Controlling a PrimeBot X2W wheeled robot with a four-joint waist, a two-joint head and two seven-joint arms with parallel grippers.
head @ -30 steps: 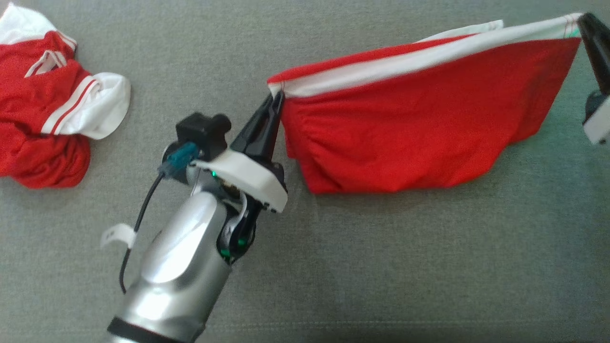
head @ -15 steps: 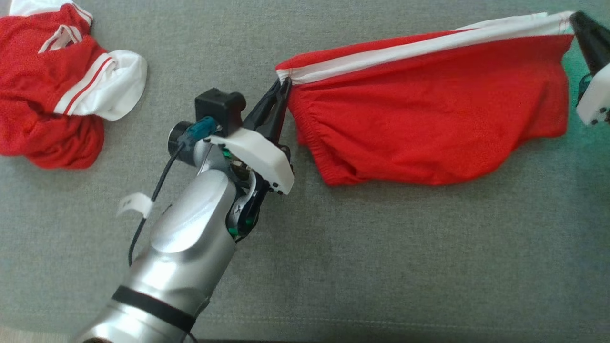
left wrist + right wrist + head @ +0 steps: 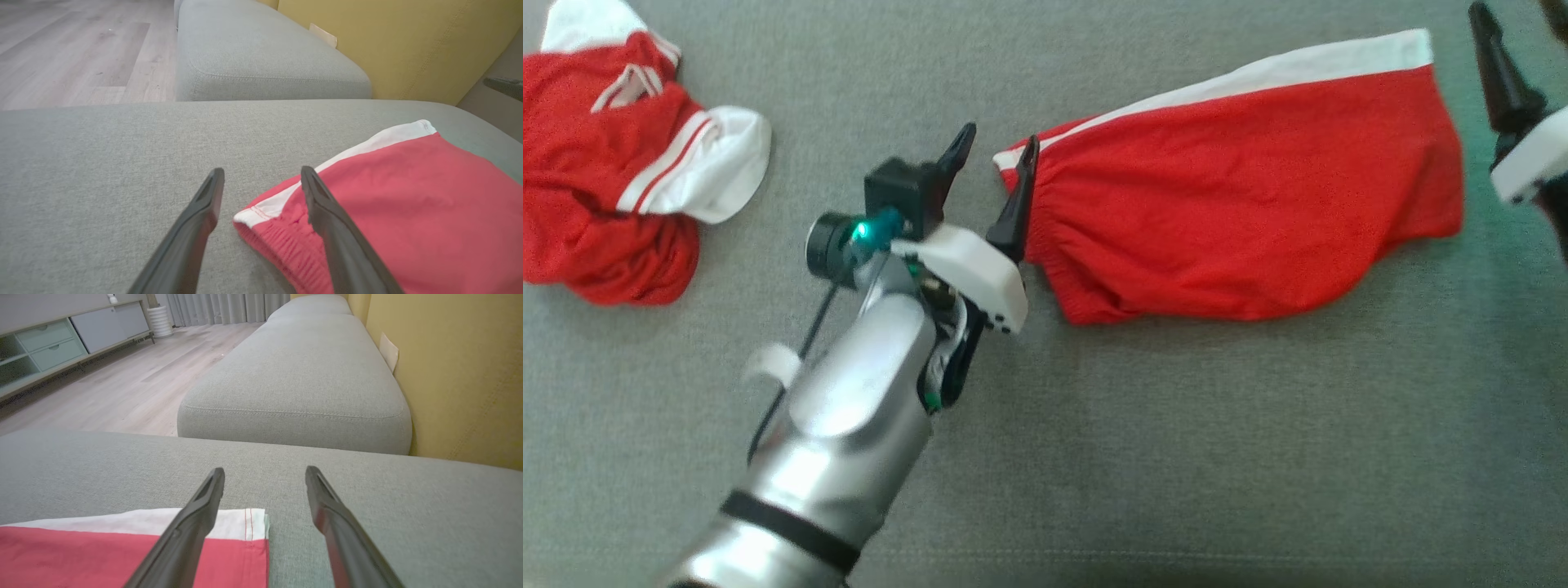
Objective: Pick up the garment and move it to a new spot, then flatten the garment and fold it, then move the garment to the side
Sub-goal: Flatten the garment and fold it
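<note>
Left tool (image 3: 999,139) and right tool (image 3: 265,470) both spread, pinching nothing. Red shorts (image 3: 1241,204) lie upper right on the sofa (image 3: 1176,457), lower edge bulging. Fold now and that rumple could crease in.

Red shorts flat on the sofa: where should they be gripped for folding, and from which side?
On the red shorts, probably the two white-striped corners: waistband corner with the left gripper from the left, hem corner with the right gripper from the right. Both lie flat, exposed, between open fingers.
</note>
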